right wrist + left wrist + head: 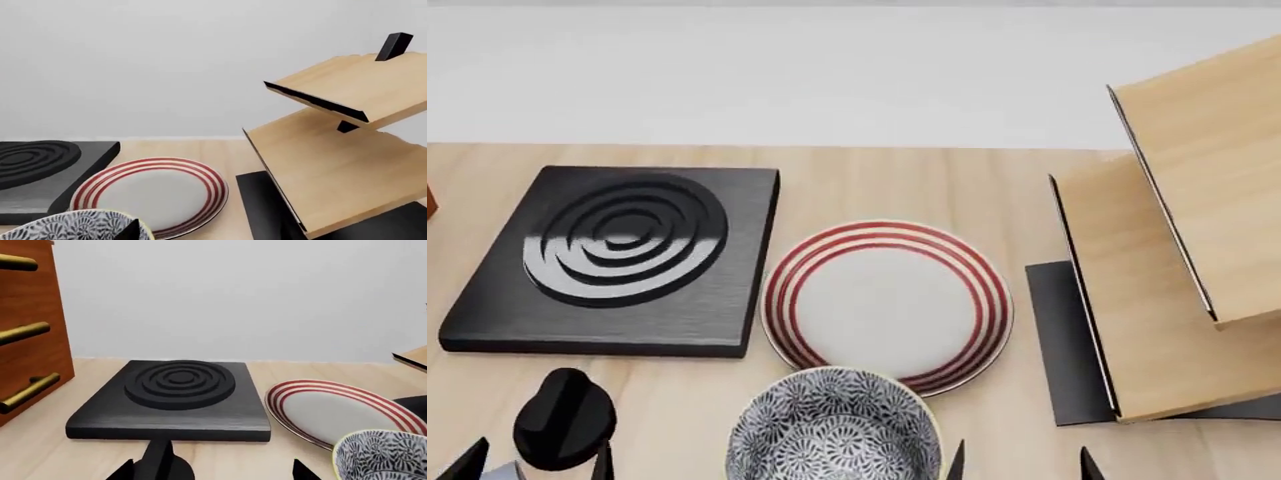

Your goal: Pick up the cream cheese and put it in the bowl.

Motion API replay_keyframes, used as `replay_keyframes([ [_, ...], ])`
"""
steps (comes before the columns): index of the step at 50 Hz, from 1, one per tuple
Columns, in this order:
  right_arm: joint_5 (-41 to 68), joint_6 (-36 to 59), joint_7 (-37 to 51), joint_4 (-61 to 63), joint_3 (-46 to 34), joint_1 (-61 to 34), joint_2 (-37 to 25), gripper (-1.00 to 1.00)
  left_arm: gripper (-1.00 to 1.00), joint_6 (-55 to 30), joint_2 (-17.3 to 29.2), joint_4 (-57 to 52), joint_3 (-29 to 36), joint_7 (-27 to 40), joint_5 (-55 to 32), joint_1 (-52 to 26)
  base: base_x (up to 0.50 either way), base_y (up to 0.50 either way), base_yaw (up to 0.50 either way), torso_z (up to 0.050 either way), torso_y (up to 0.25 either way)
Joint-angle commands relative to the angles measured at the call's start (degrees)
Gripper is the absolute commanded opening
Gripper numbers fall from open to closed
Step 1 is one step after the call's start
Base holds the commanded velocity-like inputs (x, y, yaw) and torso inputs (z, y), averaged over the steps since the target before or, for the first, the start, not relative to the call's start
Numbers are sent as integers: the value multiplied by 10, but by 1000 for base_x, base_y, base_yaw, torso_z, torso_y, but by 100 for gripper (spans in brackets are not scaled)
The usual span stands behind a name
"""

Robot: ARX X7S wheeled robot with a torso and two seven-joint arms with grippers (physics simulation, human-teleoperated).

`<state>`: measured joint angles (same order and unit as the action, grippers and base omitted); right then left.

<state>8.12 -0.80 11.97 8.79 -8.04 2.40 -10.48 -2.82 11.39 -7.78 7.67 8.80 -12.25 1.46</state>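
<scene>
Only the dark tips of the robot's fingers show, at the near edge of each view. The left gripper (534, 462) has its fingers (157, 465) spread apart with nothing between them. The right gripper (1021, 465) likewise shows two separated fingers (1088, 465), nothing held. Arms and wrists are out of sight.

head: high, looking down on table (961, 180)
wrists: low, near tabletop, facing wall
shared: plate (888, 300), bowl (834, 425)

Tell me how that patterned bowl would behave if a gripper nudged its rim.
The bowl looks rigid and glazed, so it would probably slide rather than flex. Being deep and round, it might rock or tip. It sits right by the red-ringed plate, so it could knock against it.
</scene>
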Motion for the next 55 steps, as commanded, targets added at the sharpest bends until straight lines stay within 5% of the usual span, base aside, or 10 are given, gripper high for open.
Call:
replay_keyframes([
  [1,5,-10,1,3,-2,3,-5,100,100,2,4,-3,2,5,-4,1,422,-70,0,0,0],
  [38,15,-16,17,25,-5,15,-17,100,100,-35,26,-40,12,16,-21,5,102,-2,0,0,0],
  [55,23,-23,21,29,-4,18,-26,100,100,-151,129,-255,-24,14,-80,67,0,0,0,0,0],
])
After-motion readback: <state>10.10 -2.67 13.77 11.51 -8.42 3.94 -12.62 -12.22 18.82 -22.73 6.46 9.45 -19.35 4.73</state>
